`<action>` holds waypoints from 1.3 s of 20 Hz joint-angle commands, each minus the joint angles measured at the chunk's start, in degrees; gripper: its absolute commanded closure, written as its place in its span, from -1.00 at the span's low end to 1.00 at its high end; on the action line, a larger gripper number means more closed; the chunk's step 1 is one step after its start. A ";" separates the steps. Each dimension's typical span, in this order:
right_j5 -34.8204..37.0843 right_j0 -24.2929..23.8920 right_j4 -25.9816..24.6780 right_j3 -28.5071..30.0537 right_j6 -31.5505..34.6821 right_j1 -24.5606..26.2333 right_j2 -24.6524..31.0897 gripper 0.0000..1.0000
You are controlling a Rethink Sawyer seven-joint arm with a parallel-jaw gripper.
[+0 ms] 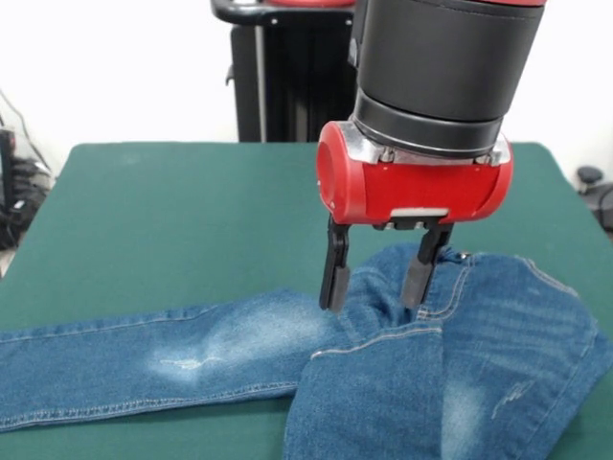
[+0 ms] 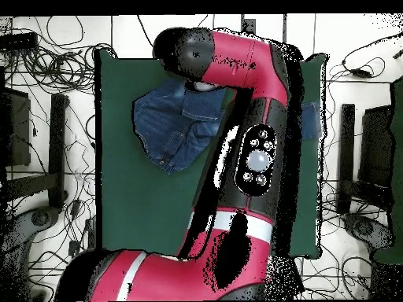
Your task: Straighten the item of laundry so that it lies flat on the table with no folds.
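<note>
Jeans of faded blue denim [image 1: 383,374] lie on our dark green cloth table [image 1: 172,220], one leg doubled over; our black two-fingered gripper [image 1: 380,283] hangs spread astride a raised ridge, likely ready to pinch and unfold.

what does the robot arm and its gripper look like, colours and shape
The arm is thick and rounded, with glossy red shells and black joint sections. In the overhead view a black panel on it carries a pale round button among smaller ones. At the wrist, a black cylinder sits on a silver ring above a red drum-shaped housing. The gripper has two slim, straight black fingers.
</note>
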 commanded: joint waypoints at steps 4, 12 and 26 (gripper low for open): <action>-4.14 2.27 0.88 14.49 12.35 -1.11 6.51 -1.00; -4.39 2.64 1.18 13.32 13.24 -0.28 6.36 -1.00; -5.56 2.85 1.21 12.71 13.76 0.48 6.30 -1.00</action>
